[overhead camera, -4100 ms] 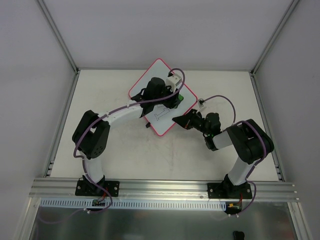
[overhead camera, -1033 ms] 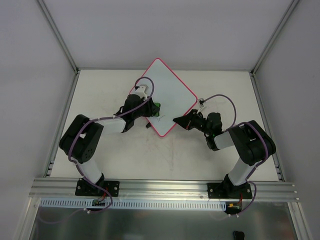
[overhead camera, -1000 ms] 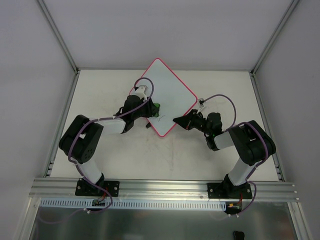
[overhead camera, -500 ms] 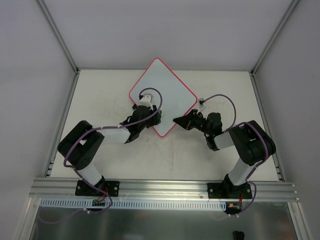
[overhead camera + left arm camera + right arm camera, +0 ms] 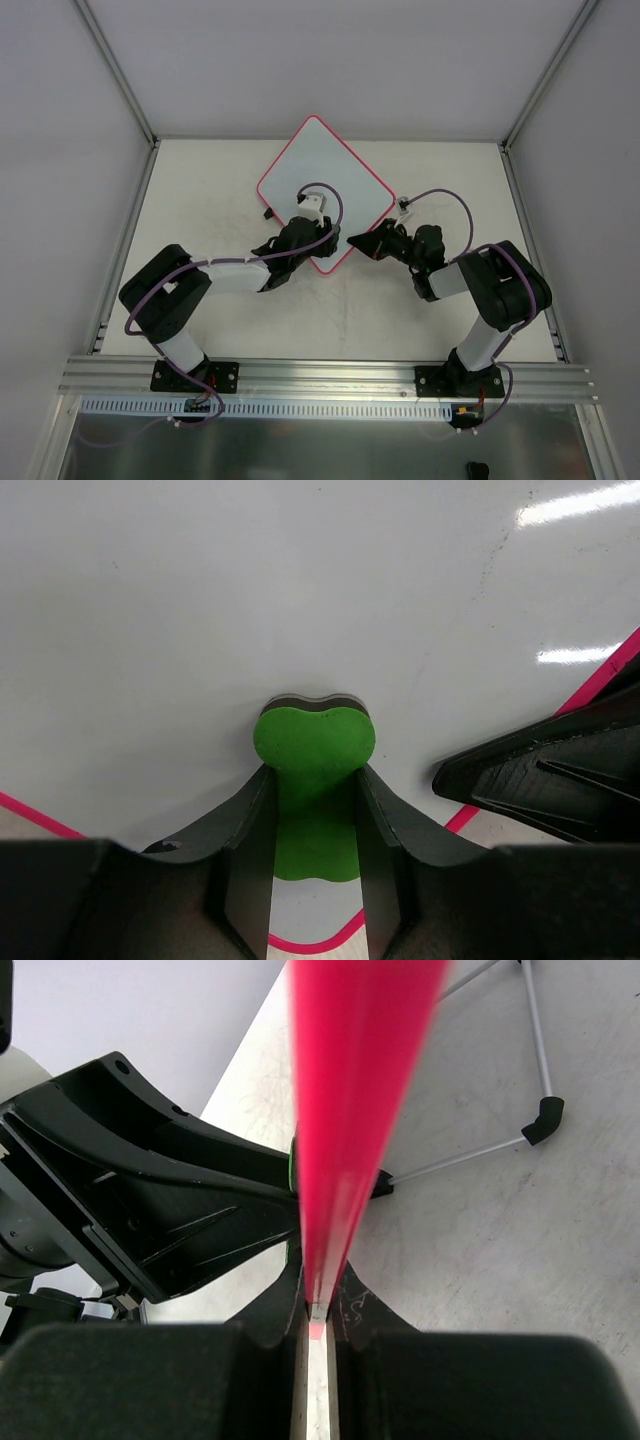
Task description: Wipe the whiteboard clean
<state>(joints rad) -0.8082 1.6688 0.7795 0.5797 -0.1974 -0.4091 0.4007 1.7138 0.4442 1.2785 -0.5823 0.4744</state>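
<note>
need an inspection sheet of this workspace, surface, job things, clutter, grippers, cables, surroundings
surface: pale table, faintly scuffed.
job's things: whiteboard lying diamond-wise, no writing visible; green eraser pressed on it.
clutter: a wire leg with a black tip beside the board edge, purpose unclear; otherwise nothing seen.
grippers: left gripper shut on the green eraser; right gripper shut on the whiteboard's pink rim.
cables: purple cables looped at both wrists.
surroundings: white walls, aluminium frame.
</note>
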